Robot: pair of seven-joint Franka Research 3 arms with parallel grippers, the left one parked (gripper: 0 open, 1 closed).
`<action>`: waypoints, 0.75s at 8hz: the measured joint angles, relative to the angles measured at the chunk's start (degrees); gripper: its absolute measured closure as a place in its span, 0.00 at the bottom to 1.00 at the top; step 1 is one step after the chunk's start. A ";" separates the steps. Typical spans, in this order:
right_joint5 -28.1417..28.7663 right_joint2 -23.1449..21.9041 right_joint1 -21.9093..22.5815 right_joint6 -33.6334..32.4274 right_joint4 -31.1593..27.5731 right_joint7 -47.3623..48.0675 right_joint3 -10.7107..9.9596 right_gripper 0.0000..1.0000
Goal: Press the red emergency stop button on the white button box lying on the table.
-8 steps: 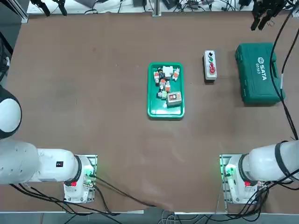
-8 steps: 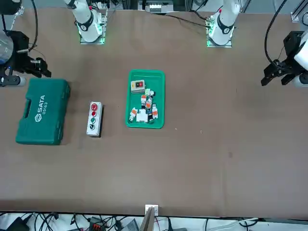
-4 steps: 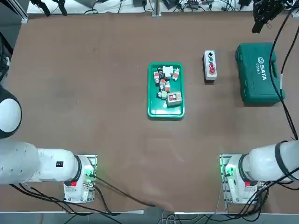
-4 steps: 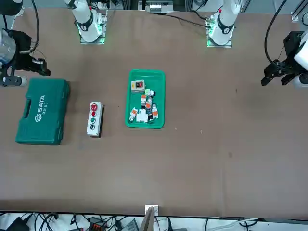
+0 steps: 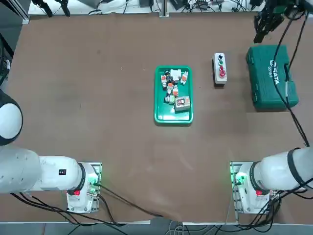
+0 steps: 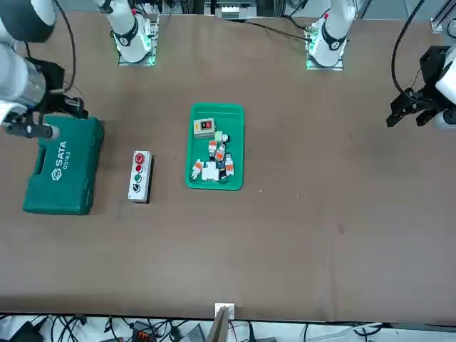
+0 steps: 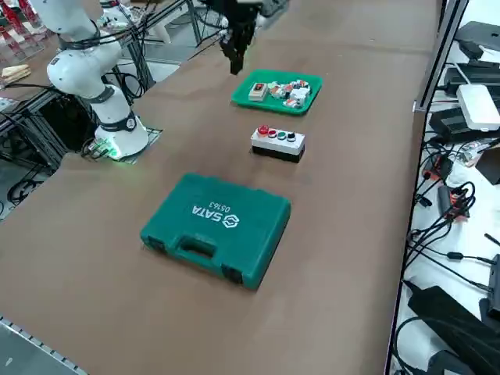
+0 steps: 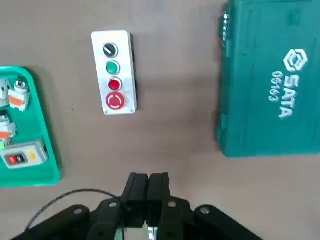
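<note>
My right gripper has its two fingers pressed together, nothing between them, in the air on the case side of the button box; that one box carries four controls: one black, one green, two red, the larger red being the emergency stop button at the end nearest my base; left of the box, one green tray contains one switch box and several small pieces, too jumbled to count; right of it lies one closed SATA case.

Green SATA case near white button box on brown table.
</note>
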 joint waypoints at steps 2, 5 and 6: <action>1.76 0.49 1.71 11.47 -8.40 0.64 0.14 0.99; 2.39 0.73 5.39 24.62 -18.21 3.96 0.23 0.99; 2.40 0.86 5.63 28.90 -20.52 4.23 0.23 0.99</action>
